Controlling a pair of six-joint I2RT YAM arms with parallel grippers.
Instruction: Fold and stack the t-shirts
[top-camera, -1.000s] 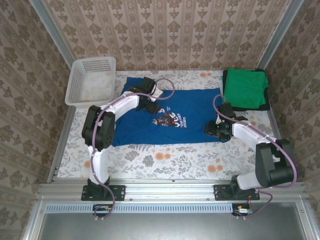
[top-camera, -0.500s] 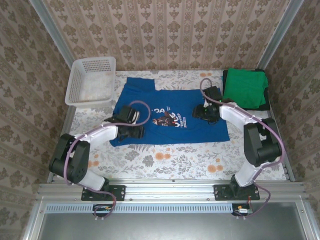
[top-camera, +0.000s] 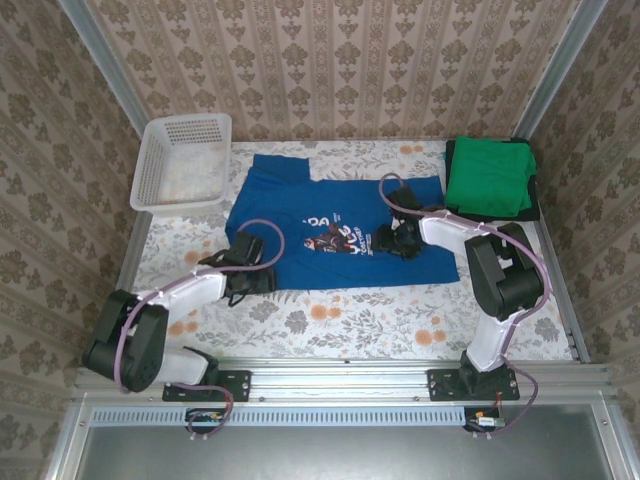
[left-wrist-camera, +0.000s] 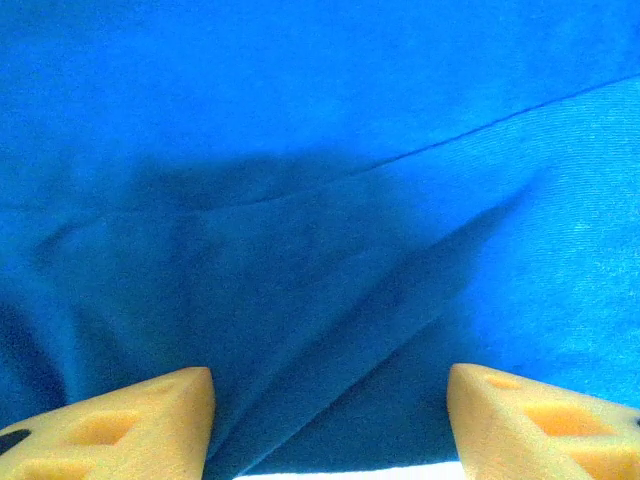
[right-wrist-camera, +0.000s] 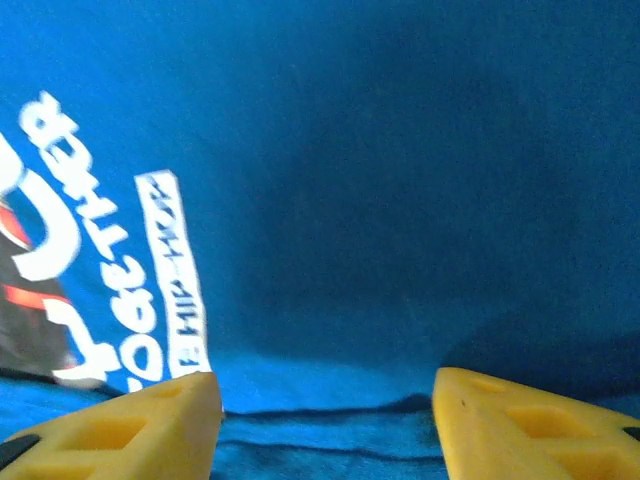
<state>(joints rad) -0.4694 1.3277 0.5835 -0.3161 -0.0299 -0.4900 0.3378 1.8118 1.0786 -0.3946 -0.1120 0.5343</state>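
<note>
L gripper (top-camera: 254, 278): released, jaws well apart; nothing pinched between them.
L pads (left-wrist-camera: 130, 420): yellow foam, set low over creased blue cloth at the near-left corner of the blue tee (top-camera: 340, 225). Can't tell if the tips touch the cloth. A thin white strip shows between them at the bottom edge of the wrist view.
R gripper (top-camera: 390, 240): also released, jaws wide, nothing clamped.
R pads (right-wrist-camera: 520, 420): yellow foam, low over the tee's right half, just right of the print (top-camera: 338, 241). White lettering (right-wrist-camera: 170, 280) runs sideways at the left of the wrist view. A cloth edge or fold crosses just ahead of the tips. Contact can't be told.
Blue tee, place: mid-table (top-camera: 330, 320), spread flat in one layer, print side up.
Blue tee, axis: long axis runs left-right across the table. A sleeve-like flap sticks out toward the far side at the left end. The right end is a straight edge. Can't tell the collar end for sure.
Blue tee, surface: mild wrinkles near the L gripper, smoother by the R gripper.
Green tee (top-camera: 490, 178): folded into a rough square at the far-right corner, well apart from both grippers.
Dark tee (top-camera: 534, 200): under the green tee, only its border showing along the edges.
Basket (top-camera: 185, 120): white lattice, far-left corner, just beside the blue tee's far-left flap.
</note>
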